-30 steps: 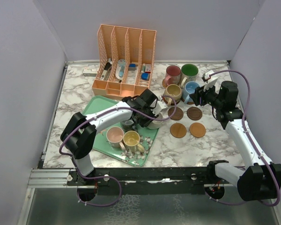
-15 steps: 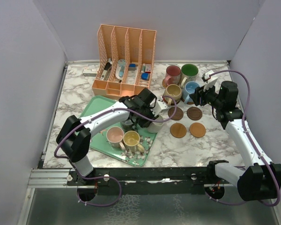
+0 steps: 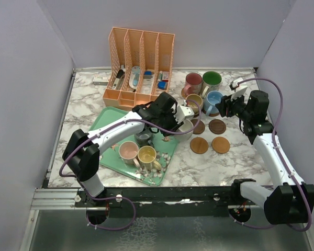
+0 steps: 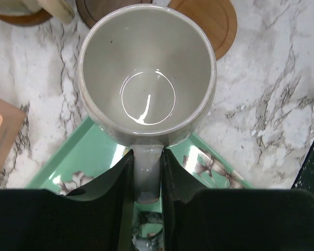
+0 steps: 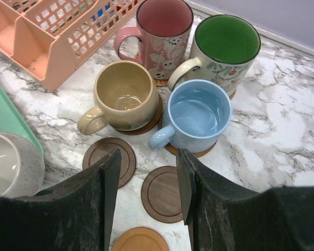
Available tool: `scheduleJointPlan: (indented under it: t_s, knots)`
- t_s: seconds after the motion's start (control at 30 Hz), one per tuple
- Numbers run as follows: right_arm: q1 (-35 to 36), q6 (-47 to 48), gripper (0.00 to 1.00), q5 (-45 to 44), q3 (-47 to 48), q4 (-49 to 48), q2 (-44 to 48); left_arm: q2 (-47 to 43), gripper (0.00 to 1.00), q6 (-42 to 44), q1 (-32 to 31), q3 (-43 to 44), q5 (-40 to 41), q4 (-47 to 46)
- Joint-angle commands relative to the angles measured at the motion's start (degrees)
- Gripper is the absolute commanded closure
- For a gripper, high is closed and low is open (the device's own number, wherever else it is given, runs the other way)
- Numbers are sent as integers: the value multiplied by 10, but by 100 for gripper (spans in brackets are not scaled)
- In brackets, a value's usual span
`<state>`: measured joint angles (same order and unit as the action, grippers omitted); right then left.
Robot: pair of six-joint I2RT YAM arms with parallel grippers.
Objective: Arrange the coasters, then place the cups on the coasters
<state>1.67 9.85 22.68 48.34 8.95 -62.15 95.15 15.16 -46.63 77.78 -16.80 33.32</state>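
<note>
Pinching the handle of a cream mug [image 4: 146, 78], the left end effector [image 4: 146, 159] has its two dark fingers [image 4: 116, 183] pressed narrowly against either side of the handle strap. The mug hangs out beyond the fingertips, over the right edge of the green tray [image 4: 94, 151] and the marble tabletop [image 4: 261, 104]. Whether its base touches anything cannot be told.

Its mouth faces up and its handle points left, back toward the wrist, so its height runs roughly upright. It is round and pale, with a glossy, empty grey-cream inside and a thick rim.

Just right of the mug lie four bare coasters [image 3: 217, 126] in a two-by-two block, the far pair dark brown and the near pair light orange-brown.

The right end effector [image 5: 147, 167] hovers above that block with its jaws standing apart and nothing between them.

Beyond it, four cups sit upright on coasters of their own: a tan cup [image 5: 126, 94], a blue cup [image 5: 199, 112], a pink cup [image 5: 163, 26] and a green-lined cup [image 5: 227, 39].

Three more cups [image 3: 137, 151] stand on the tray to the left.
</note>
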Motion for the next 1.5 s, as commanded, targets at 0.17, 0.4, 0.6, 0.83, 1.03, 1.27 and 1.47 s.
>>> scheduleJointPlan:
  t_s: [0.17, 0.4, 0.6, 0.83, 1.03, 1.27, 1.47]
  knots:
    - [-30, -14, 53, -23, 9, -8, 7, 42, 100, -64, -4, 13, -75, -187]
    - [-50, -15, 53, -19, 8, -10, 1, 62, 100, -131, -10, -16, -66, -292]
    - [-63, -15, 53, -11, 7, -11, -3, 86, 100, -138, -27, -10, -34, -326]
    - [-69, -15, 53, -4, 6, -13, -9, 118, 100, -137, -38, 23, 4, -330]
    - [-69, -14, 53, 2, 5, -14, -14, 142, 100, -140, -40, 44, 32, -330]
    - [-69, -14, 53, 8, 7, -13, -17, 162, 100, -139, -41, 67, 27, -325]
    - [-69, -19, 53, -14, 8, -14, -21, 183, 100, -132, -48, 106, 26, -307]
